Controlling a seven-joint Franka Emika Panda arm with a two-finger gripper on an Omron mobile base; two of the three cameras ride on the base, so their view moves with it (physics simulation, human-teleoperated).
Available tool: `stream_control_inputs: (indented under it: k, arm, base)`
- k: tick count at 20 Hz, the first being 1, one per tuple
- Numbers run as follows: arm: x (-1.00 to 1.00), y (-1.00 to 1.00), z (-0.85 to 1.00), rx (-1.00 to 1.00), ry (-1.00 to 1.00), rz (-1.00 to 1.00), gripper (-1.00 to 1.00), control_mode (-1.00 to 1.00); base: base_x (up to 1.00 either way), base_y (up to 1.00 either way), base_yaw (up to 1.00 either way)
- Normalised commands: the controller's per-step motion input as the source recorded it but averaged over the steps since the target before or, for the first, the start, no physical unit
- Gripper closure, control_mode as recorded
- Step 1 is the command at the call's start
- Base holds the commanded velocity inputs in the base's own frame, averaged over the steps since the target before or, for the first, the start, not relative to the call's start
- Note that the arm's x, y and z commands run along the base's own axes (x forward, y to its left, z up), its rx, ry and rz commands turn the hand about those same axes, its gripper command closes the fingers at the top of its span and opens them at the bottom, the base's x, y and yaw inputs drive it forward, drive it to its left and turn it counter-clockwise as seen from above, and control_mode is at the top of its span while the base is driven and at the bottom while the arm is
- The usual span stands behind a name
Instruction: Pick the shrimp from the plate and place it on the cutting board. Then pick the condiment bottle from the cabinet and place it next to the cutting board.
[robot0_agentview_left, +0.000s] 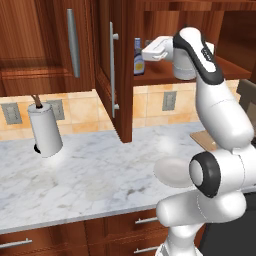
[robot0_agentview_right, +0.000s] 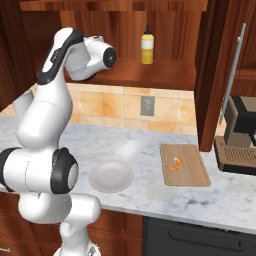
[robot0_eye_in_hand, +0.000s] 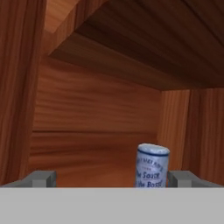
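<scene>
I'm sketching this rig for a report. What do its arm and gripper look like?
The arm is made of glossy white rounded shells with black bands at the joints, ending in a white boxy hand. The gripper has two small, square, dark grey finger tips. No cables show.

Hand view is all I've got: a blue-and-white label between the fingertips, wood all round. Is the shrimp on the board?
Observer: Yes. The shrimp lies on the cutting board, beside the plate.
Operator: And what's the label on?
Observer: The condiment bottle. It stands upright on the cabinet shelf, and the open gripper is level with it, close in front.
Operator: Anything else on that shelf?
Observer: A yellow squeeze bottle, upright near the back wall.
</scene>
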Motion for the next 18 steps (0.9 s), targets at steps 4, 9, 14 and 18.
stream_control_inputs:
  k: [4, 9, 14, 18]
  arm:
    - [0.12, 0.0, 0.0, 0.0, 0.0, 0.0, -1.0, -1.0]
    - [0.1, 0.0, -0.05, 0.0, 0.0, 0.0, -1.0, -1.0]
    - [0.1, 0.0, -0.07, 0.0, 0.0, 0.0, -1.0, -1.0]
    - [0.11, 0.0, -0.04, 0.0, 0.0, 0.0, -1.0, -1.0]
  base:
    - [0.0, 0.0, 0.0]
    - [0.0, 0.0, 0.0]
    - [0.0, 0.0, 0.0]
    - [0.0, 0.0, 0.0]
